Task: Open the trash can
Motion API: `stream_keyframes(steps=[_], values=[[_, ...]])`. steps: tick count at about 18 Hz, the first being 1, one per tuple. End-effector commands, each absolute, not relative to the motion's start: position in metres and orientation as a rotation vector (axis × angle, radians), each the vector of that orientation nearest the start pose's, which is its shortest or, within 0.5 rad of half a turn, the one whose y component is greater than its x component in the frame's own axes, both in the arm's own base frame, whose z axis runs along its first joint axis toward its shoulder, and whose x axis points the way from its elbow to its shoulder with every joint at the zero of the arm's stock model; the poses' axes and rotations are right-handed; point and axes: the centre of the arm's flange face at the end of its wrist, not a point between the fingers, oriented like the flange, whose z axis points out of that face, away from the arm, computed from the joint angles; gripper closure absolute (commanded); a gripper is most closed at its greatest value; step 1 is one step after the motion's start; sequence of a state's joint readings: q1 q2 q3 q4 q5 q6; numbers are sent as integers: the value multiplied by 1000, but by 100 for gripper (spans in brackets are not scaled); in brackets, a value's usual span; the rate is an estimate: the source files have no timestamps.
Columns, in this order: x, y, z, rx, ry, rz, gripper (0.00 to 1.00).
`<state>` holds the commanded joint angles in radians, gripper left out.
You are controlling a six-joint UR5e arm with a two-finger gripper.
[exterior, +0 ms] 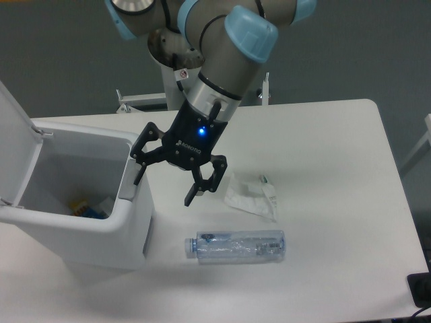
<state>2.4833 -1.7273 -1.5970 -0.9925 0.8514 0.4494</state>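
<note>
One fixed view takes in a white desk (323, 202) with rounded corners, set against a dark grey-green floor or wall that fills the top and right of the frame. Behind the desk's far edge a white metal frame (145, 101) shows beside the arm's base.

At the desk's left end stands the trash can (87, 229), a big white bin. Its lid (17, 145) is swung up and back at the left, leaving the mouth open. Some coloured scraps (87, 205) lie at the bottom, too small to name. A grey tab (129, 188) sits on the rim's right side.

Over the middle of the desk the arm (222, 54), grey with light blue caps, reaches down to a black gripper (167, 182) with a blue light on its body. Its fingers are spread apart and hold nothing; the left finger hangs just by the grey tab, though contact cannot be judged, and the right one points down over bare desk.

Right of the gripper lies a crumpled white wrapper (252, 196). Nearer the front edge a clear plastic bottle (236, 245) lies on its side, apart from the bin. A dark object (421, 289) cuts into the lower right corner.
</note>
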Motion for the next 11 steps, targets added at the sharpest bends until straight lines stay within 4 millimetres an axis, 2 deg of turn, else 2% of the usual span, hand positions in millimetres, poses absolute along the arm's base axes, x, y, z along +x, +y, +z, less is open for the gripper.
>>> stream_keyframes(steps=[1,3,4,6,7,11], values=[[-347,501,489,-2329,-389,-361,0],[-378,484,485,-2320,-436,-331,0],[-398,473,476,-2317,-472,-319,0],[-457,437,447,-2320,-526,-281,0],[-480,419,438,-2318,-547,-259,0],[-541,370,403,-2381,-559,-166,0]])
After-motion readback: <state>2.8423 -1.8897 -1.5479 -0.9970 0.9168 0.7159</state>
